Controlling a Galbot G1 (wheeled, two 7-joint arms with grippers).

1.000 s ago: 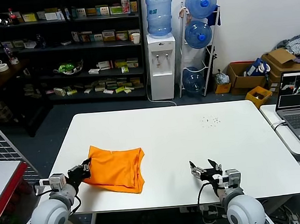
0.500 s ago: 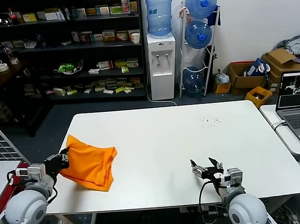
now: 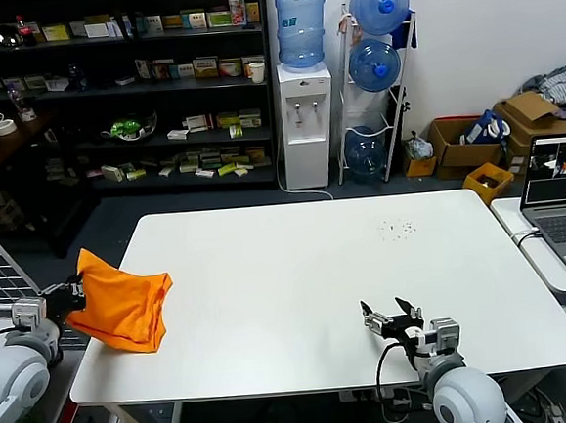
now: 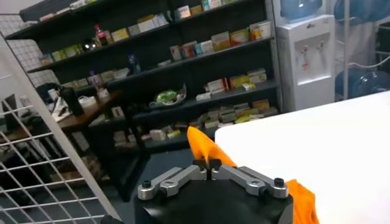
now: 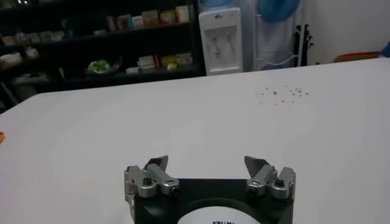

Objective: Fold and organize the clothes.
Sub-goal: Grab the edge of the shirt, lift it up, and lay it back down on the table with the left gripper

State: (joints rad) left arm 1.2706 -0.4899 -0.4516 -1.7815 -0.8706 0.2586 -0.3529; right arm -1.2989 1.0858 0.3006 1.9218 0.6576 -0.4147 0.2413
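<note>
One orange T-shirt (image 3: pixel 122 304) noted, bunched at the white table (image 3: pixel 307 268) edge, nine o'clock, partly overhanging. Left gripper (image 3: pixel 71 295) pinched on its corner, jaws pressed together on the cloth. Right gripper (image 3: pixel 390 322) spread wide, idle above the tabletop at five o'clock. One laptop (image 3: pixel 563 204) at three o'clock; one water dispenser (image 3: pixel 305 121) at twelve.

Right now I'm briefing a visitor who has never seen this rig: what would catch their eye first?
The bright orange T-shirt, folded into a bundle, hangs over the white table's left edge, pinched at its corner by the shut left gripper. Near the table's front edge the right gripper sits open and empty. Behind, blue water bottles stand beside a dispenser.
</note>
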